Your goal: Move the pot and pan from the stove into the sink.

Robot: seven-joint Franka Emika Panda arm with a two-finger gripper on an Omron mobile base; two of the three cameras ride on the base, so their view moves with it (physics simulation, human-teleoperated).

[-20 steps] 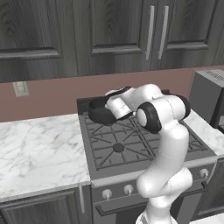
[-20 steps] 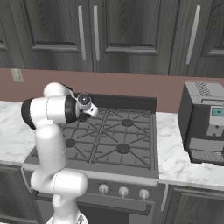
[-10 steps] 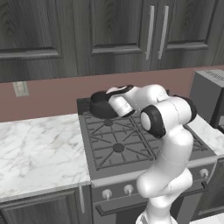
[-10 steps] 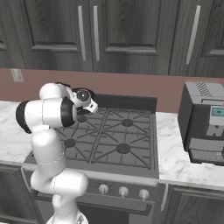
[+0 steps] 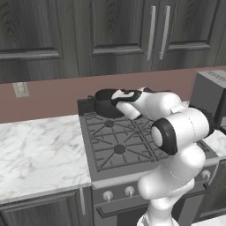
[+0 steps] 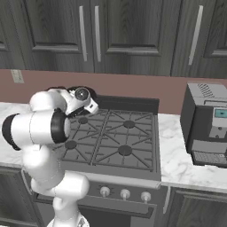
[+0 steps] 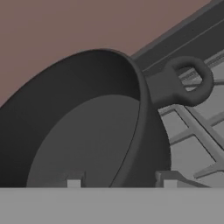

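Whether anything is sitting in the sink yet, these views are not showing; no sink or pan is appearing in them. The pot (image 7: 96,127) is held in the air above the back left burner of the stove (image 5: 119,141), close under the reddish backsplash (image 5: 53,95), its loop handle (image 7: 186,81) sticking out over the grates. The gripper (image 7: 118,181) is reaching into it from above and behind, half open, one fingertip (image 7: 73,183) showing inside the bowl and the other outside the wall, so the jaws are straddling the rim and holding it. I judge the pickup is already done: the carry to the sink and the set-down are remaining.
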